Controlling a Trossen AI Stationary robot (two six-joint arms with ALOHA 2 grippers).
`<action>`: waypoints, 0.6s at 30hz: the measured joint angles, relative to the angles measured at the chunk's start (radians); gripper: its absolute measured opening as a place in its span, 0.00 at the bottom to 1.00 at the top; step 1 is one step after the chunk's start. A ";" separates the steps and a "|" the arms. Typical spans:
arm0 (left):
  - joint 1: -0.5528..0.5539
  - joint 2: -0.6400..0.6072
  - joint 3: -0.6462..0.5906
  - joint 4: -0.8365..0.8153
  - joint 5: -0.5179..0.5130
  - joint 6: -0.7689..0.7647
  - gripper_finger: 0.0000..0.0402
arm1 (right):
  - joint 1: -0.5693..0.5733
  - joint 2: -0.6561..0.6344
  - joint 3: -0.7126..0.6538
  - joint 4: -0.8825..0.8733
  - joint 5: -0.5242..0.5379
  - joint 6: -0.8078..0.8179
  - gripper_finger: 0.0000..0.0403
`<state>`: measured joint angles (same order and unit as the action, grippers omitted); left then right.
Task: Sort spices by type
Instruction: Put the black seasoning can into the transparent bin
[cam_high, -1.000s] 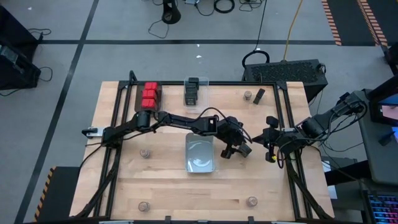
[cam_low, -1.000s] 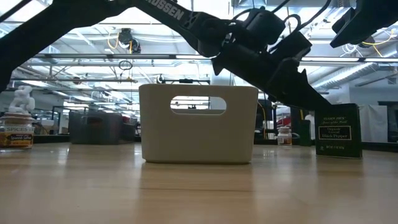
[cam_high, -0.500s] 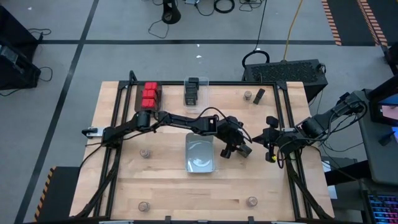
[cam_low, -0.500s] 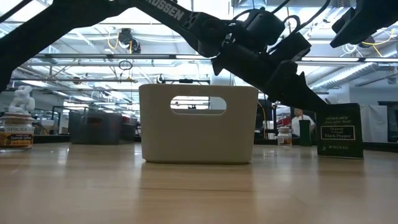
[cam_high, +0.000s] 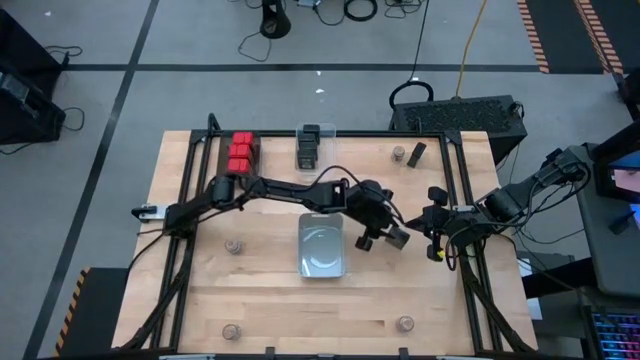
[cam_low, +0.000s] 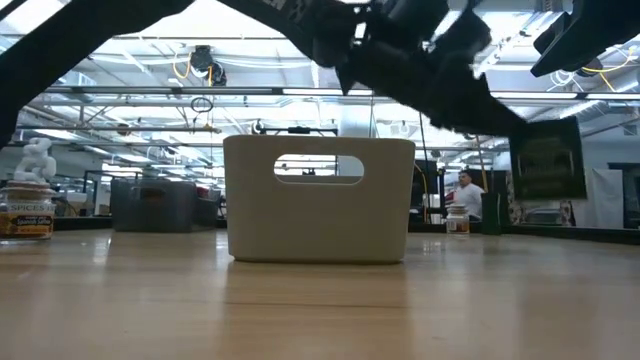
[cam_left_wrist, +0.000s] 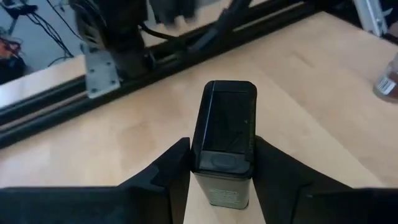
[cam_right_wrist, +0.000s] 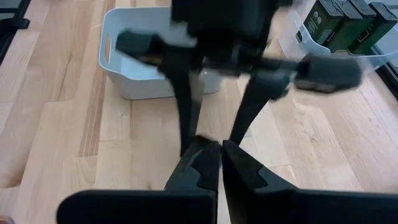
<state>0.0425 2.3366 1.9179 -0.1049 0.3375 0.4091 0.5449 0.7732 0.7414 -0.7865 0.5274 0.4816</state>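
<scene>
Black spice box (cam_left_wrist: 225, 142) stands upright between left hand (cam_left_wrist: 221, 163) fingers.

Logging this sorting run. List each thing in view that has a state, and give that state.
left gripper: shut on the black tin, raised off the table.
black tin: gripped, lifted.
right gripper: shut, empty, waiting at the table's right.
white bin: upright on the table.
red boxes: grouped at the far edge.
clear bin: holds black tins.
</scene>
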 joint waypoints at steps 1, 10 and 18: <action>0.005 -0.012 0.000 -0.016 0.001 0.001 0.36 | 0.000 0.000 0.000 0.000 0.000 0.000 0.00; 0.076 -0.108 0.000 -0.165 0.001 0.029 0.36 | 0.000 0.002 0.000 0.005 0.000 0.024 0.00; 0.148 -0.224 0.000 -0.345 0.069 0.045 0.40 | 0.000 0.020 -0.001 0.005 0.001 0.031 0.00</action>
<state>0.1908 2.1130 1.9182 -0.4497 0.4064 0.4543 0.5449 0.7935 0.7406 -0.7811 0.5282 0.5121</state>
